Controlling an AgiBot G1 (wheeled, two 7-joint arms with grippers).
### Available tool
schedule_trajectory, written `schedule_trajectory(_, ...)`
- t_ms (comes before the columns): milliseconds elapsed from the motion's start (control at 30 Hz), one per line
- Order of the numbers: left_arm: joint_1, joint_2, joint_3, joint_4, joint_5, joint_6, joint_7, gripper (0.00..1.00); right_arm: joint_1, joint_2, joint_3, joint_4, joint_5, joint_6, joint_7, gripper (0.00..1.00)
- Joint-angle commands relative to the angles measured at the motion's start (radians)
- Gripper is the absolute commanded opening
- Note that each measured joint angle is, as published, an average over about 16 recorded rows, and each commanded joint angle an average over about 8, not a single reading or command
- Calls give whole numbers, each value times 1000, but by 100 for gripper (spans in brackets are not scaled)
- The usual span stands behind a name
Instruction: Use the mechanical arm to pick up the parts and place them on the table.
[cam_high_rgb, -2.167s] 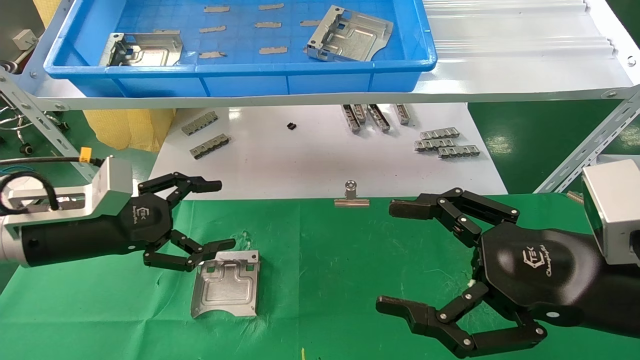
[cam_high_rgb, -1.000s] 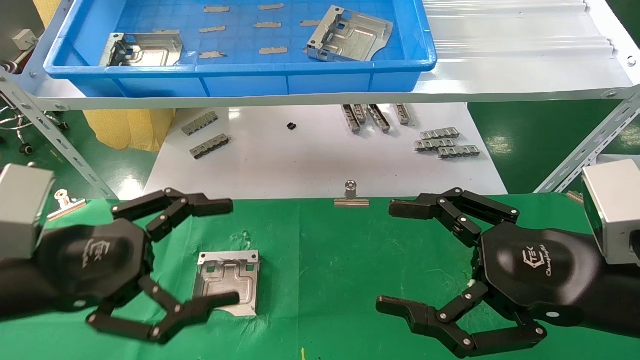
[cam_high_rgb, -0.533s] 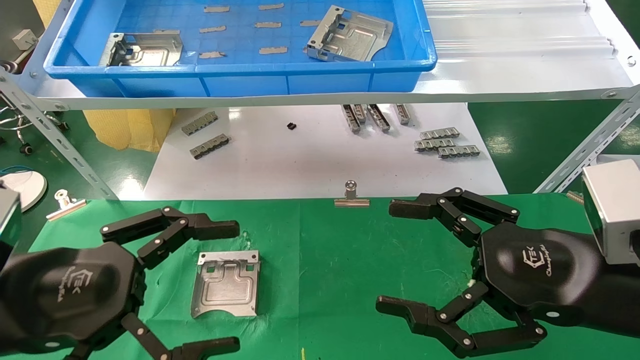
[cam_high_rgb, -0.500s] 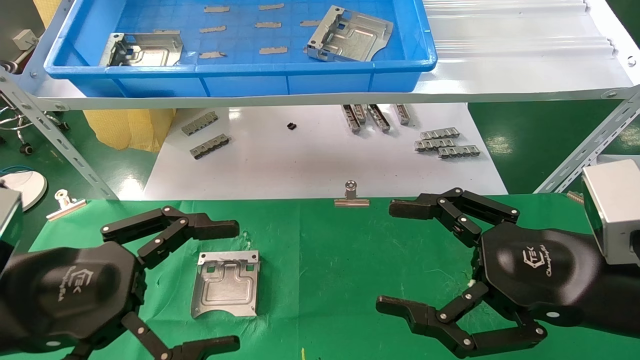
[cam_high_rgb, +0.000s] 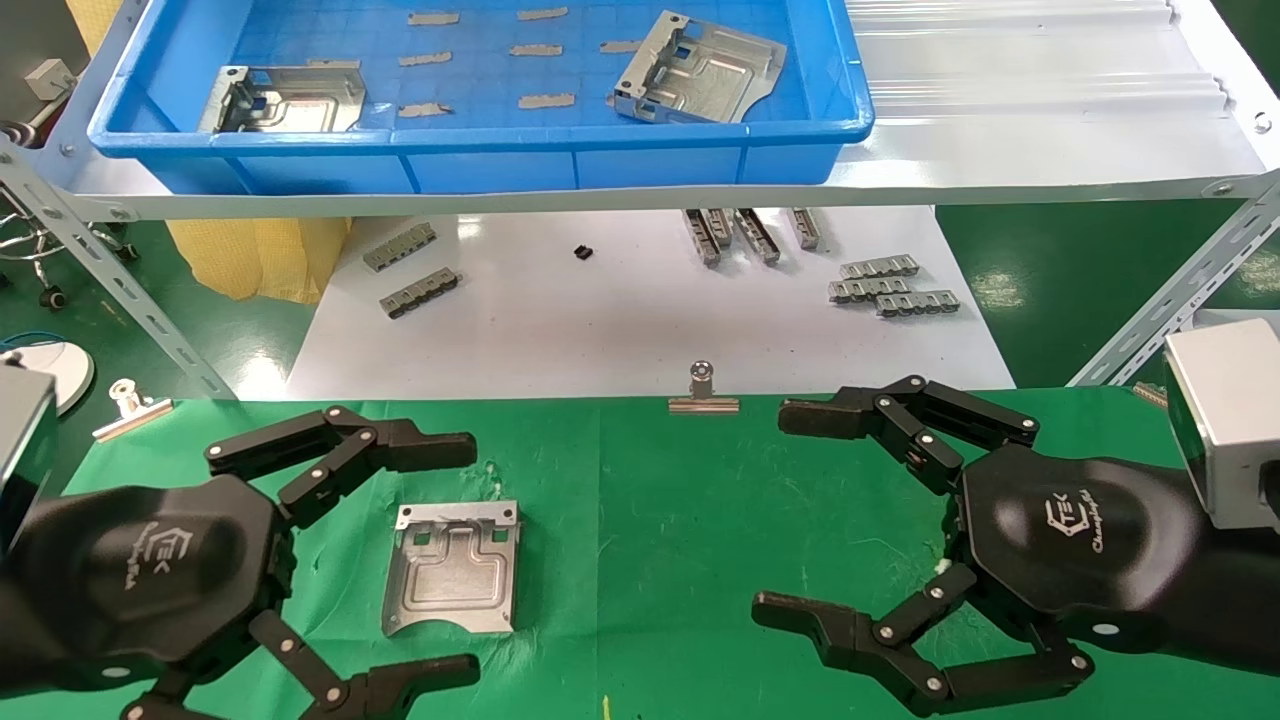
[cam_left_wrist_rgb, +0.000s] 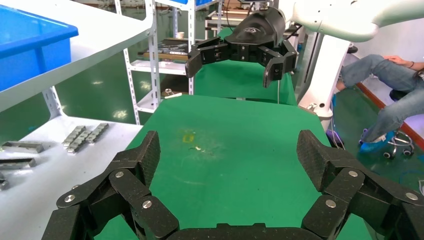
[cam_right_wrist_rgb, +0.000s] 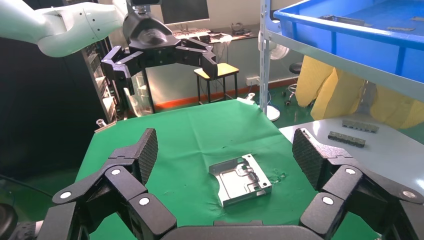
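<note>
One silver-grey part (cam_high_rgb: 452, 567) lies flat on the green-cloth table (cam_high_rgb: 660, 520); it also shows in the right wrist view (cam_right_wrist_rgb: 240, 179). Two more parts (cam_high_rgb: 285, 100) (cam_high_rgb: 700, 68) lie in the blue tray (cam_high_rgb: 480, 150) on the shelf. My left gripper (cam_high_rgb: 452, 561) is open and empty, raised at the near left, its fingers spread on either side of the part without touching it. My right gripper (cam_high_rgb: 788, 512) is open and empty at the near right. Each wrist view shows its own open gripper (cam_left_wrist_rgb: 230, 155) (cam_right_wrist_rgb: 225, 150) over the cloth.
Small grey ridged strips (cam_high_rgb: 890, 285) (cam_high_rgb: 410, 270) lie on the white sheet (cam_high_rgb: 640, 330) behind the cloth. Binder clips (cam_high_rgb: 703, 392) (cam_high_rgb: 130, 405) grip the cloth's far edge. The metal shelf rail (cam_high_rgb: 600, 195) overhangs the white sheet.
My left gripper has pulled back from the part's far left corner toward the near left and risen. The part and the right gripper have not moved.
</note>
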Motion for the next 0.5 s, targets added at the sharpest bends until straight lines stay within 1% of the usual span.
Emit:
schedule_trajectory(33,-1,1,1,2,1,0,1,100,0,0,0,0,0,0,0,100)
schedule_trajectory(500,-4,2,3,8,3,1,3,100,0,0,0,0,0,0,0,100)
